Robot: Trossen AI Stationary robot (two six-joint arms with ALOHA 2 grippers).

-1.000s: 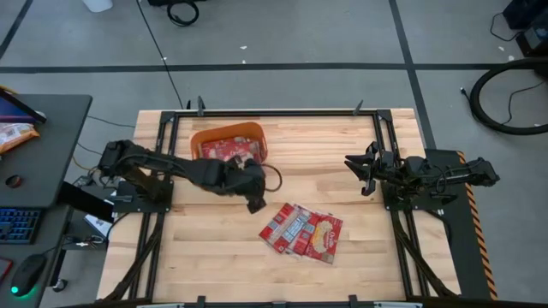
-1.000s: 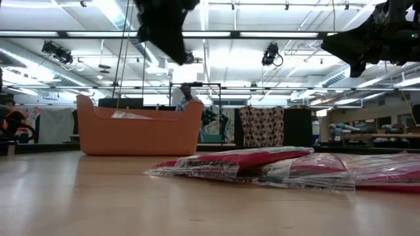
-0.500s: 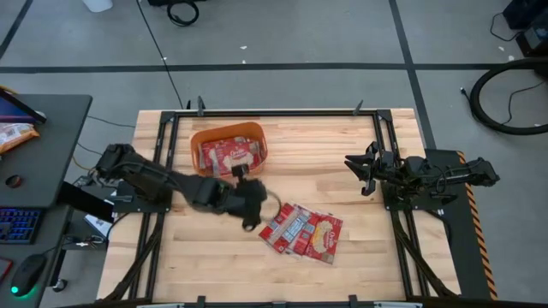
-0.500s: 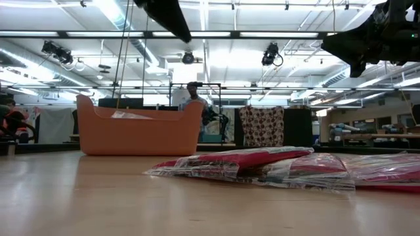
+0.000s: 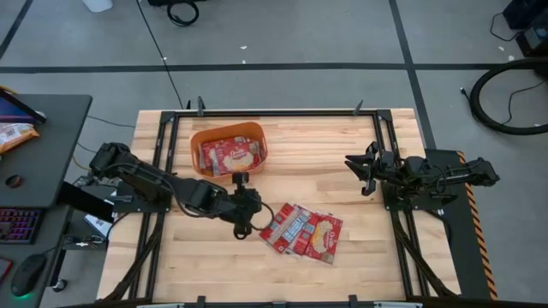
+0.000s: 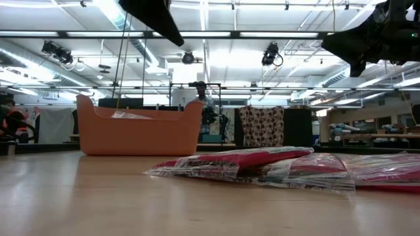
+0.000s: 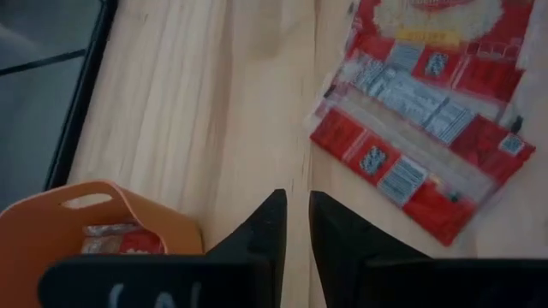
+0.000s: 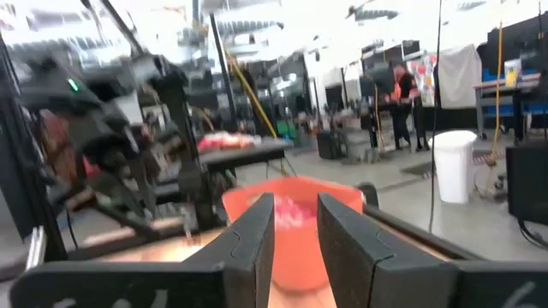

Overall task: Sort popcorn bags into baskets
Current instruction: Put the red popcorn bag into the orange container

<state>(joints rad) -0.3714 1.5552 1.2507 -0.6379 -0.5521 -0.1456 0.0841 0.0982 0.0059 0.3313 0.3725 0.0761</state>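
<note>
The orange basket [image 5: 227,130] stands toward the table's far side with red popcorn packets [image 5: 229,155] lying inside. Two or three more red packets [image 5: 301,229] lie flat and overlapping on the wood near the table's middle. My left gripper [image 5: 249,224] hovers just left of that pile, touching nothing. In the left wrist view its fingers [image 7: 297,198] are open by a narrow gap over bare wood, with the packets [image 7: 428,111] ahead and the basket [image 7: 111,201] behind. My right gripper [image 5: 363,172] waits, open, at the right side, facing the basket [image 8: 342,195].
Black frame rails [image 5: 377,145] run along the table's left, right and far edges. Bare wood lies between the basket [image 6: 138,131] and the pile [image 6: 262,164], and along the near edge. A desk with a keyboard [image 5: 17,224] stands left of the table.
My left gripper has moved from the basket's near right corner toward the table's near edge, ending beside the loose packets' left end. The basket now shows uncovered. The packets have not moved.
</note>
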